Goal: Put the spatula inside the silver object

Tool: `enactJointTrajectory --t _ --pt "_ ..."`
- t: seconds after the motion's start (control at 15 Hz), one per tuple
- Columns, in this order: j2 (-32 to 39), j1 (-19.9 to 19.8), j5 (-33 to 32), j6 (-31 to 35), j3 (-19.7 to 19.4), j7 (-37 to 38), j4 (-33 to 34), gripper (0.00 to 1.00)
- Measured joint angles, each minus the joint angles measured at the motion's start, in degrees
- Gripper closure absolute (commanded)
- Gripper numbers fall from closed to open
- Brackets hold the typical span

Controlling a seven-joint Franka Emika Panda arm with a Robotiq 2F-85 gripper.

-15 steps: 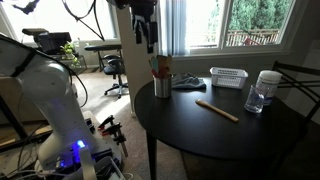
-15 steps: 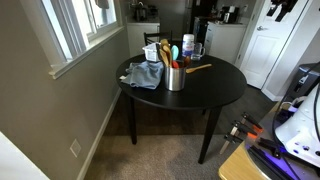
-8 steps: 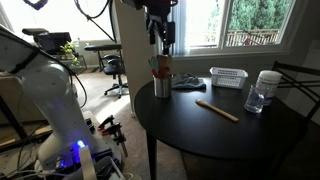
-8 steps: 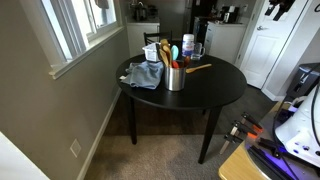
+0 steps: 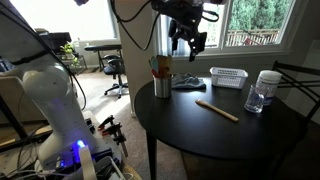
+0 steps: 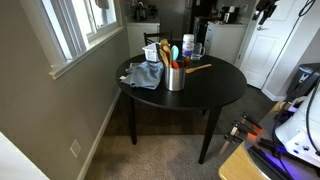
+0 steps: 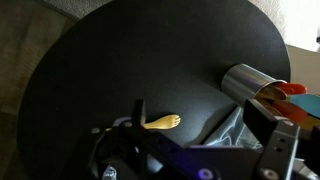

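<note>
From here I see my gripper (image 5: 188, 44) hanging high above the round black table (image 5: 230, 140), its fingers spread apart and holding nothing. The long flat light-tan wooden spatula (image 5: 217, 110) lies flat on the tabletop, well apart from the small shiny metal cylindrical cup (image 5: 162, 87), which stands upright near the table's edge with reddish-handled utensils (image 5: 160, 66) sticking out of it. In the wrist view the spatula's end (image 7: 163, 123) shows just beside my gripper housing, the cup (image 7: 250, 82) off to one side. A white mesh basket (image 5: 229, 77) sits beyond the spatula.
</note>
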Motion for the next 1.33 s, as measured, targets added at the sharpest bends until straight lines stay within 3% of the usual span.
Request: enactJointTrajectory --t 0.53,1.33 --pt "13.29 -3.50 3.43 0.84 3.41 -2.40 8.45 0.00" --pt "14.59 -5.99 4.10 2.57 5.51 -2.58 9.28 0.00"
